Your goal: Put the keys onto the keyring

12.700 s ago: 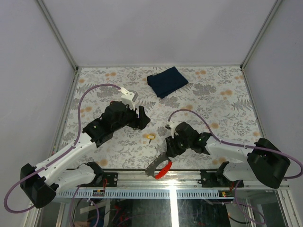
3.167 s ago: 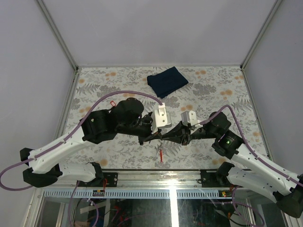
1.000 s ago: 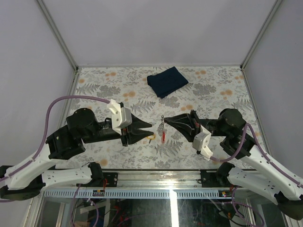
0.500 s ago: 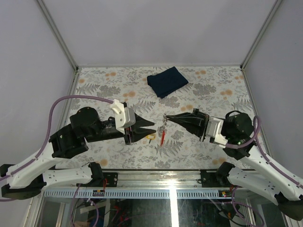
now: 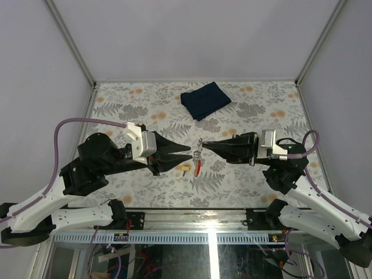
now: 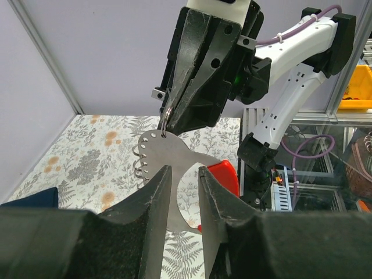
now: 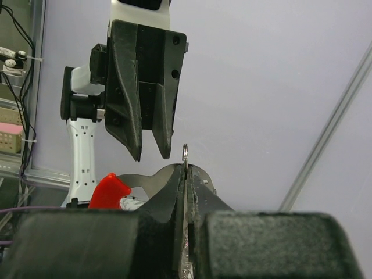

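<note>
Right gripper (image 5: 204, 145) pinches the thin silvery keyring (image 5: 198, 154), red tag (image 6: 224, 174) dangling; left gripper (image 5: 189, 152) slightly parted, empty

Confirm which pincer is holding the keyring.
The right pincer: its jaws are shut on the keyring, red tag dangling. The left pincer faces it with jaws apart, holding nothing.

No text, label, brand, number or sign legible in any of my three views. Red tag (image 7: 110, 189) on keyring (image 7: 185, 160): visible face plain, no lettering I can make out.
</note>
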### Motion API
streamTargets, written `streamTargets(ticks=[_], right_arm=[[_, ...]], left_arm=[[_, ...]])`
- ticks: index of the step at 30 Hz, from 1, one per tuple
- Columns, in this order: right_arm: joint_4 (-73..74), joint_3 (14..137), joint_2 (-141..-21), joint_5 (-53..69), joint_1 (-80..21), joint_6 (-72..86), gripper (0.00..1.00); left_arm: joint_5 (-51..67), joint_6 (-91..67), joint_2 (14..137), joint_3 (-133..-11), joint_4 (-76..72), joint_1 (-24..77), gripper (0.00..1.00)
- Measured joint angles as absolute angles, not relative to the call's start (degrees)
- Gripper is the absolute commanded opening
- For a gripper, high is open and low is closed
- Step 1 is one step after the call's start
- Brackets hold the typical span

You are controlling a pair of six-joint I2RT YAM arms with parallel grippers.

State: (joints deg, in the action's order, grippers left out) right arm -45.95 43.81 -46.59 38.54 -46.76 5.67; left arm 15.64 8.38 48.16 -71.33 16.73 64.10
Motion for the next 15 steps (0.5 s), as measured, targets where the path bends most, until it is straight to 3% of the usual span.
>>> streamTargets(ticks=[15], right_arm=[[-48.3, 43.8, -48.1, 43.4, -46.8, 9.1, 0.0]], left_arm=[[18.1, 8.4, 51.7, -71.2, 13.6, 64.1, 0.2]])
